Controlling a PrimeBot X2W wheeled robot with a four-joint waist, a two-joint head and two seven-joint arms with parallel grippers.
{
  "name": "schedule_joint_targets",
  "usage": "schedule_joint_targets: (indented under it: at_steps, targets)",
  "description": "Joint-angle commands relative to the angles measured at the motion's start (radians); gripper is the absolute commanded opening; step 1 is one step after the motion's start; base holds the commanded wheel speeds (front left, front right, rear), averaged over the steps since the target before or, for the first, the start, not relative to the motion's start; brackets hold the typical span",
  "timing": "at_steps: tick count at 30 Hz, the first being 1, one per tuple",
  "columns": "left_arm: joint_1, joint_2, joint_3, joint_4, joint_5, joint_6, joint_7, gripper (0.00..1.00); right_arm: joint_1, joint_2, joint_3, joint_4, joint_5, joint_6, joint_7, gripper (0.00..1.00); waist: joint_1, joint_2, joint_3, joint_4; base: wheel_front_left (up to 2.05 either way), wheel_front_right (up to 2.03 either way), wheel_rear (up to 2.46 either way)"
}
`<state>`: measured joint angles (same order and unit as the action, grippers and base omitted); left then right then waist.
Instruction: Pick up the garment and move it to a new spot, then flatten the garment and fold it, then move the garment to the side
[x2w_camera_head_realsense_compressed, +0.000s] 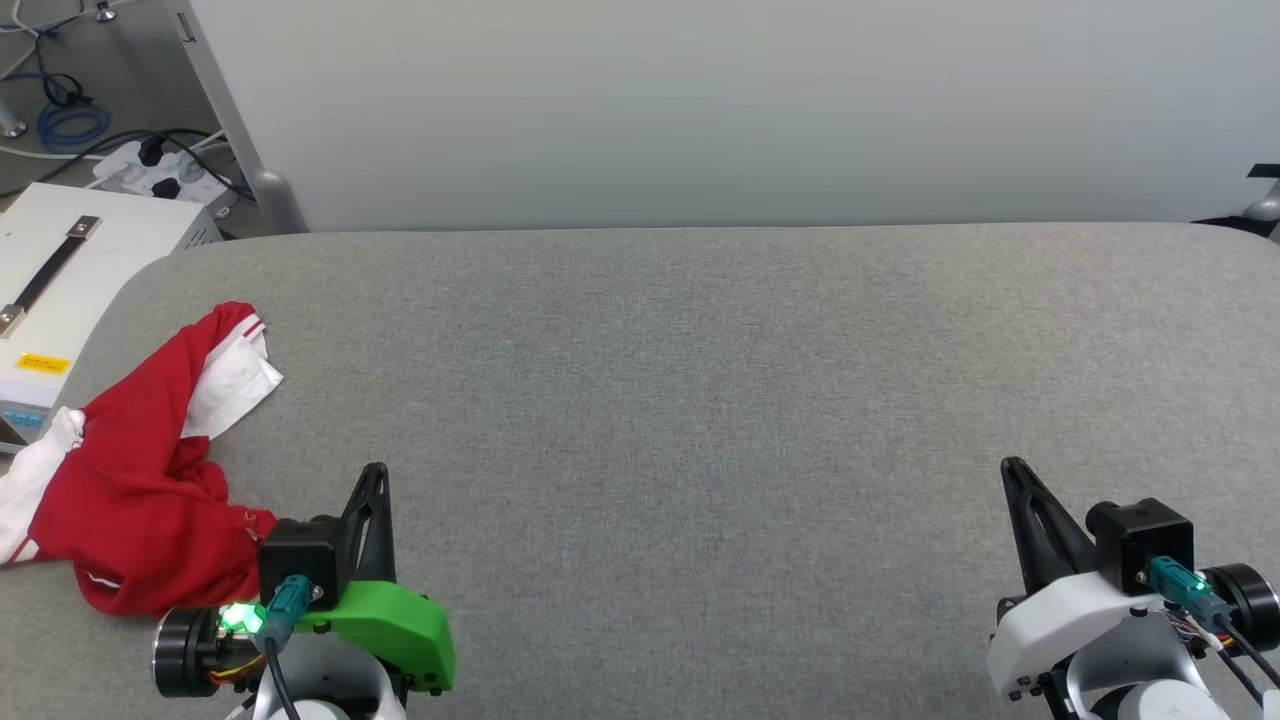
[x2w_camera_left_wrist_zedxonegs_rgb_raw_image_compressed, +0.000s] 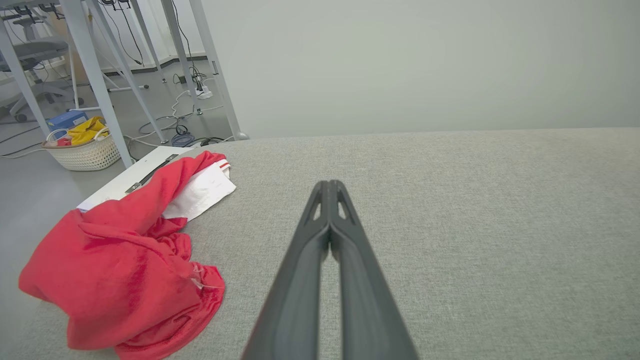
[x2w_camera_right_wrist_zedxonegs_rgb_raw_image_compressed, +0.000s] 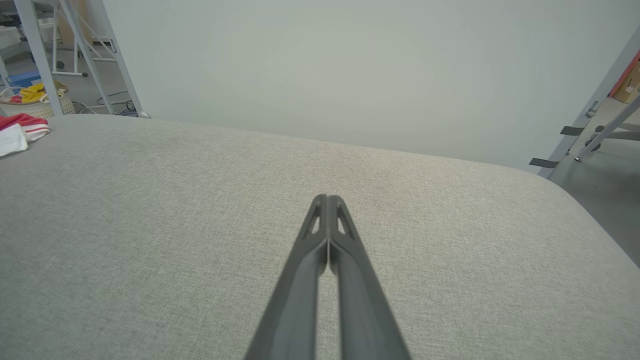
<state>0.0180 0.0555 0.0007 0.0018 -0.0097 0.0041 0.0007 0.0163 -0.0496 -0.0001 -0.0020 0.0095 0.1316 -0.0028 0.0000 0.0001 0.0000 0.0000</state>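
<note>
The garment (x2w_camera_head_realsense_compressed: 140, 470) lies crumpled at the left edge of the grey padded table (x2w_camera_head_realsense_compressed: 700, 400), red with white panels and striped trim. In the left wrist view the garment (x2w_camera_left_wrist_zedxonegs_rgb_raw_image_compressed: 125, 260) is a red heap left of my fingers, one white panel lying flat. My left gripper (x2w_camera_head_realsense_compressed: 376, 472) rests at the lower left, just right of the heap, shut and empty, its tips (x2w_camera_left_wrist_zedxonegs_rgb_raw_image_compressed: 329, 184) pressed together. My right gripper (x2w_camera_head_realsense_compressed: 1012, 466) rests at the lower right, far from the cloth, shut with nothing held; its tips (x2w_camera_right_wrist_zedxonegs_rgb_raw_image_compressed: 327, 198) meet. A corner of the garment (x2w_camera_right_wrist_zedxonegs_rgb_raw_image_compressed: 20, 131) shows at far left.
A white box with a black handle (x2w_camera_head_realsense_compressed: 50, 290) stands off the table's left edge. A pale partition (x2w_camera_head_realsense_compressed: 700, 100) runs behind the table. On the floor are cables, a power strip (x2w_camera_head_realsense_compressed: 160, 170) and a woven basket (x2w_camera_left_wrist_zedxonegs_rgb_raw_image_compressed: 85, 150). The table's corners are rounded.
</note>
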Motion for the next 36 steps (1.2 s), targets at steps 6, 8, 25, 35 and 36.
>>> schedule_joint_targets:
  at_steps: [6,8,25,35,36]
  targets:
    - [0.001,0.000,0.000,0.000,-0.001,0.000,0.000,1.00,0.000,0.000,0.000,0.000,0.001,0.000,0.000,1.00,0.0000,-0.0001,0.000,0.000,0.00,0.00,0.00]
    - [-0.001,0.000,-0.003,0.002,-0.004,-0.001,-0.004,1.00,0.000,0.000,0.000,0.001,0.004,0.000,-0.003,1.00,0.0000,-0.0001,0.000,0.000,0.00,0.00,0.00]
    - [-0.022,-0.001,-0.031,0.020,-0.039,-0.010,-0.039,1.00,-0.003,0.000,-0.012,-0.008,0.057,0.000,-0.039,1.00,0.0000,-0.0001,-0.001,-0.001,0.00,0.00,0.00]
    - [-0.032,-0.001,-0.045,0.032,-0.057,-0.014,-0.060,1.00,-0.003,0.000,-0.019,-0.031,0.084,0.000,-0.057,1.00,0.0000,-0.0001,-0.001,-0.003,0.00,0.00,0.00]
    - [-0.033,-0.001,-0.047,0.034,-0.059,-0.014,-0.062,1.00,-0.003,0.000,-0.020,-0.033,0.086,0.000,-0.058,1.00,0.0000,-0.0001,-0.001,-0.003,0.00,0.00,0.00]
